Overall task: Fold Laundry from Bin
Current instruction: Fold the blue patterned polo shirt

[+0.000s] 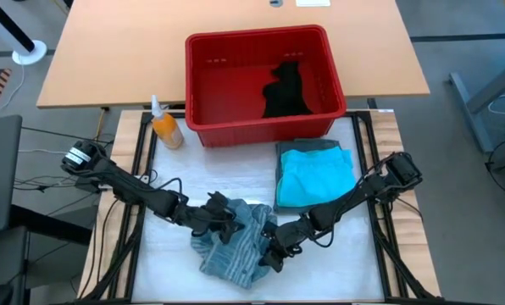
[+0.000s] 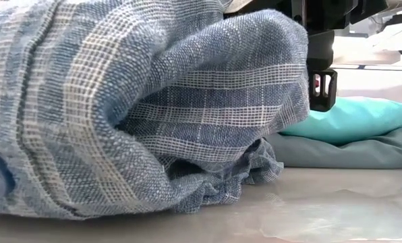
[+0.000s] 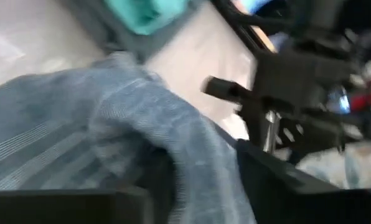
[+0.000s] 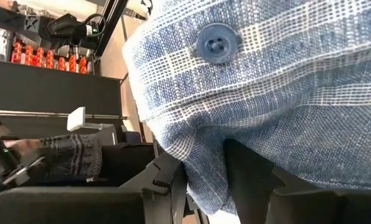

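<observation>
The blue-grey striped button shirt [image 1: 235, 246] lies crumpled on the white mat near the table's front edge and fills the low view [image 2: 154, 101]. My left gripper [image 1: 223, 219] is closing on its far left part. My right gripper [image 1: 268, 254] is shut on its right side. Behind them the red bin [image 1: 197, 85] holds a black garment [image 1: 285, 91]. A folded turquoise garment [image 1: 316, 174] rests on a folded grey-green one [image 1: 307, 146] to the right of the shirt. My left gripper has a bunched ridge of the shirt's cloth [image 3: 192, 168] between its two fingers, coming slanting down from the table's left. The picture is blurred, so the number of layers does not show. The shirt's bulk rests on the mat. My right gripper pinches a fold of the shirt [image 4: 201, 174] just below a button [image 4: 216, 43], between its two fingers. It comes slanting down from the table's right. The cloth rises bunched past the fingers, and the shirt's lower part [image 2: 187, 196] lies on the mat.
An orange spray bottle [image 1: 163, 125] stands left of the bin's near corner. The folded pile [image 2: 349, 135] lies close to the shirt's right. Bare mat shows left of the shirt [image 1: 163, 254]. Black frame rails run along both sides of the mat.
</observation>
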Robot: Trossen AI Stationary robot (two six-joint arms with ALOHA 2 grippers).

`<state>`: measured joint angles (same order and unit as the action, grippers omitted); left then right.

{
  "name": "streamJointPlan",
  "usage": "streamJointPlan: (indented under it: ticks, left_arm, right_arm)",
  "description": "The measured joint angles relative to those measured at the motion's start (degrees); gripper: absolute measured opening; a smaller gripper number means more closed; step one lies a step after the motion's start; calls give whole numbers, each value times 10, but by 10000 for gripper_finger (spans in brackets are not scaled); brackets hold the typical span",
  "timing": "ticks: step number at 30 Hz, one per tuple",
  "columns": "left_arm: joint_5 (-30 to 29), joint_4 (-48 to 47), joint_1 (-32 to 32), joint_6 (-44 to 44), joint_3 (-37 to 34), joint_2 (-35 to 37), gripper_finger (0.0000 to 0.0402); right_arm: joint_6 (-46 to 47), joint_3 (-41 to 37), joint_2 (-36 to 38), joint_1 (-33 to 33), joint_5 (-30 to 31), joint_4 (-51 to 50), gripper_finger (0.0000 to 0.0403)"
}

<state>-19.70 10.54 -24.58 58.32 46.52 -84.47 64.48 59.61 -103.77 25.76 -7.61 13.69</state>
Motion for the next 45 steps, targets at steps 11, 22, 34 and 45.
streamJointPlan:
  ticks: [11,22,34,45]
  left_arm:
    - [40,-16,-53,-61,0,24,0]
    - [35,-119,-188,-24,0,48,0]
    - [120,-297,-288,156,0,37,0]
    - [104,-324,-299,226,0,38,0]
  right_arm:
    - [0,0,22,-20,-82,-77,132]
    - [-31,-1,89,-28,-79,-282,132]
    - [-135,0,95,-74,162,-125,132]
    - [-224,84,43,-192,121,-175,143]
